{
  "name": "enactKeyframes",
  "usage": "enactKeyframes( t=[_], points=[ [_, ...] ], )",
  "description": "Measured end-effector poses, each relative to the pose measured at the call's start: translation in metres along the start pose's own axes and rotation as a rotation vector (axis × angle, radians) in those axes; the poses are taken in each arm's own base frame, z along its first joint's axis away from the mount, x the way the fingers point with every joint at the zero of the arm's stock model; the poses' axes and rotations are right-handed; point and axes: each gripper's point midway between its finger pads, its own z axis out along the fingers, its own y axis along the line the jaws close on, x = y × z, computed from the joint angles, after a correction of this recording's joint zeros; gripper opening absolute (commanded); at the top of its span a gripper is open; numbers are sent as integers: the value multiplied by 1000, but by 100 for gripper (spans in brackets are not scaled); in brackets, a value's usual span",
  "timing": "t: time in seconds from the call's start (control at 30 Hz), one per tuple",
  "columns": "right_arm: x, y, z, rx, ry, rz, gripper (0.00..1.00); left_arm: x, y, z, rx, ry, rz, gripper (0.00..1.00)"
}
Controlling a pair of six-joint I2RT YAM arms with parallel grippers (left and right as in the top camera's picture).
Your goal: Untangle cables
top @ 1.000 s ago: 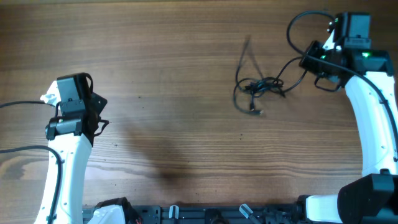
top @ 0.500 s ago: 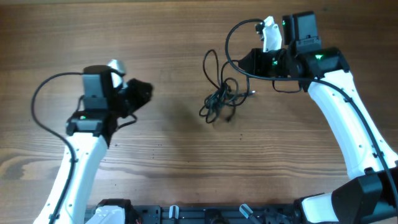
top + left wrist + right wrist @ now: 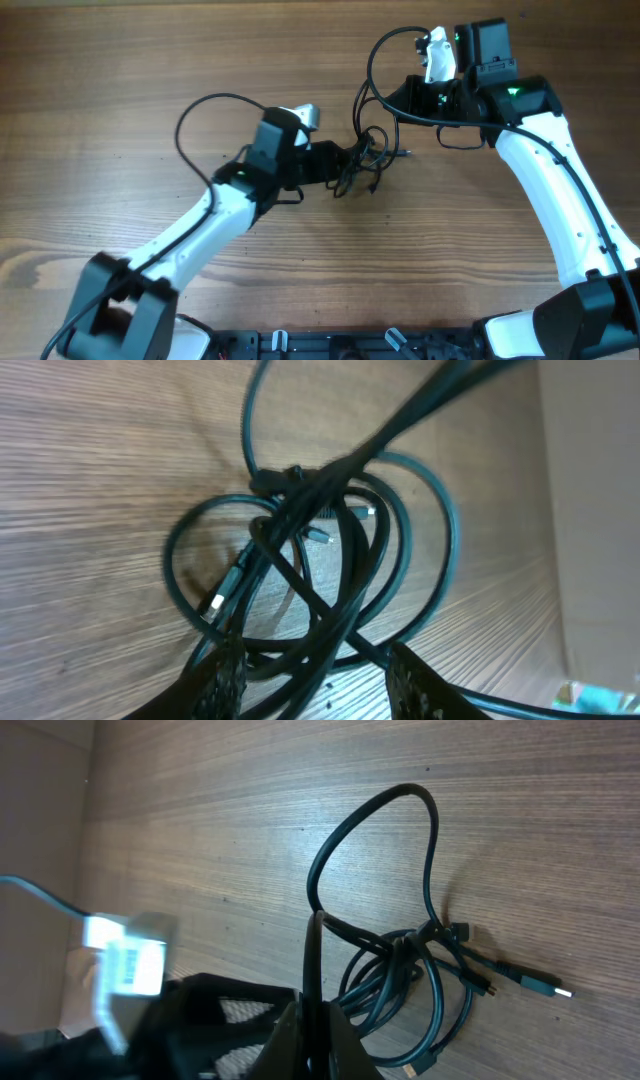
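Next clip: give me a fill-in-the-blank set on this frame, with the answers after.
1. The cables hang tangled above a ____ table.
2. The left tool is ____, with strands running between its fingers.
3. The right tool is shut on a ____ strand.
Answers: wooden; open; cable.

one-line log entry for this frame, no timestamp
left gripper: open, straddling cables | right gripper: shut on a cable loop | cables: tangled, hanging above table

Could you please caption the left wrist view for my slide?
Open left gripper straddling a tangle of thin black cables hanging above the brown wooden table.
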Motion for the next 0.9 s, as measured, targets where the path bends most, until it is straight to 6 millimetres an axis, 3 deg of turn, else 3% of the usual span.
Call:
enactKeyframes(
  t=[0.2, 0.33, 0.43, 0.47, 0.53, 0.77, 0.83, 0.9],
  points=[
    [1, -1, 0, 6, 5, -12, 4, 2, 0, 12, 3, 0, 15, 58],
    [2, -1, 0, 6, 6, -15, 4, 8, 6, 19, -11, 23, 8, 50],
    [3, -2, 0, 8, 10, -12, 4, 14, 17, 28, -42, 42, -3, 38],
    [3, -2, 0, 9, 12, -12, 4, 15, 20, 30, -52, 43, -6, 29],
    [3, -2, 0, 12, 12, -11, 4, 16, 25, 33, -70, 43, -4, 4],
    [5, -12, 0, 63, 14, 7, 4, -5, 27, 32, -72, -38, -8, 4],
    [7, -24, -3, 118, 16, 44, 4, -14, 39, 23, -92, -58, -57, 4],
    [4, -36, -7, 151, 3, 79, 4, -26, 54, 2, -128, -83, -119, 4]
  ],
)
